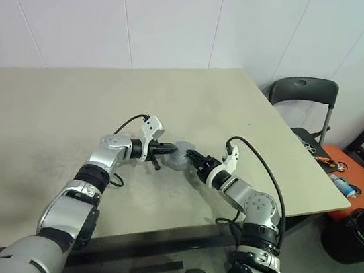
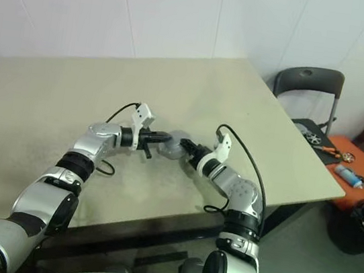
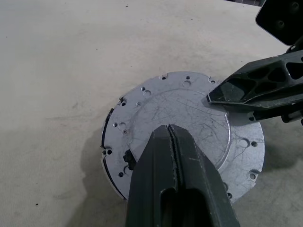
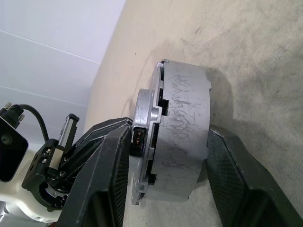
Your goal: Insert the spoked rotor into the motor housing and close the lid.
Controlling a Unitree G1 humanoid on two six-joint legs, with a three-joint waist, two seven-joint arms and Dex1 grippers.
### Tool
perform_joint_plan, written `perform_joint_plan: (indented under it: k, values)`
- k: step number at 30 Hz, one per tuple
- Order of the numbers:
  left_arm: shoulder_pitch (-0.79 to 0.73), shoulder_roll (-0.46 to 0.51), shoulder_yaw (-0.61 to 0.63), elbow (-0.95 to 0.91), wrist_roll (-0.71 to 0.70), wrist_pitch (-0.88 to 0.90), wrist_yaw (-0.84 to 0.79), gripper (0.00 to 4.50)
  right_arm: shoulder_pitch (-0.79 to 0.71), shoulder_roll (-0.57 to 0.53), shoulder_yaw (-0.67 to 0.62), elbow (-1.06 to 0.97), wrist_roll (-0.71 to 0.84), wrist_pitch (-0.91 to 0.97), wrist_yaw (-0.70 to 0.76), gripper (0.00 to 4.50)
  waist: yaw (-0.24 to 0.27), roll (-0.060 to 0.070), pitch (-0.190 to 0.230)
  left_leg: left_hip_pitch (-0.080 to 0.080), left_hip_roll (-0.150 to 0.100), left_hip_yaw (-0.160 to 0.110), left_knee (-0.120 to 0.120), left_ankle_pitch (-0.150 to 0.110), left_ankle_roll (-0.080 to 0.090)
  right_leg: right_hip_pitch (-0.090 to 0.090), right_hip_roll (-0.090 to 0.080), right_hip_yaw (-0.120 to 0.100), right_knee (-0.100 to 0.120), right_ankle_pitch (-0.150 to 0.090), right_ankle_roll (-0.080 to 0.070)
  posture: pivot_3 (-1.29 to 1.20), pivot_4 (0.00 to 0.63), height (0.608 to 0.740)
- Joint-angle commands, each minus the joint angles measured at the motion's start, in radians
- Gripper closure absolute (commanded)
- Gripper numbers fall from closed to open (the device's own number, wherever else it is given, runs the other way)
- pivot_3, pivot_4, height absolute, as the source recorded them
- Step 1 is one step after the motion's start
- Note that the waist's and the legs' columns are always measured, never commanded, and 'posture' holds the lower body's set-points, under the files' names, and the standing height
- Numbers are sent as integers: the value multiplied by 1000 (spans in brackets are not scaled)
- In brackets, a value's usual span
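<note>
The motor housing (image 1: 180,161) sits near the middle of the table, a squat grey cylinder (image 4: 182,137) with the lid (image 3: 182,106) lying flat on top. The spoked rotor is hidden. My left gripper (image 1: 166,150) is shut, and its tip (image 3: 169,128) rests on the lid's raised centre disc. My right gripper (image 1: 190,157) comes in from the opposite side. One of its fingers (image 3: 246,87) lies over the lid's edge. The other finger (image 4: 236,179) sits against the housing's base, so the two clamp the housing between them.
The beige table (image 1: 70,114) has bare room all around the housing; its right edge (image 1: 326,197) is near. Beyond that edge stand a dark chair (image 1: 303,92), an orange mat with tools (image 1: 342,176) and a black bin (image 1: 358,236) on the floor.
</note>
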Motion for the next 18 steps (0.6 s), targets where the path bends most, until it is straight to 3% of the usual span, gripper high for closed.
perform_joint_plan:
  k: [1,9,18]
  values:
    - [22,-10,-20,-17,13,11,-4,4500,4,16,41,39,-15,32,-31,2516,-1,0,0,0,0,0,0,0,0,0,0,0,0,0,0,0,0,740]
    - [37,-7,-19,-39,14,22,-3,4500,-23,17,34,63,7,27,-24,2516,-9,0,0,0,0,0,0,0,0,0,0,0,0,0,0,0,0,740]
    - [63,-2,-21,-87,10,47,-1,4500,-80,76,-19,32,164,65,32,2516,-19,1,2,-4,0,0,-2,0,0,-6,0,0,0,1,1,0,0,740]
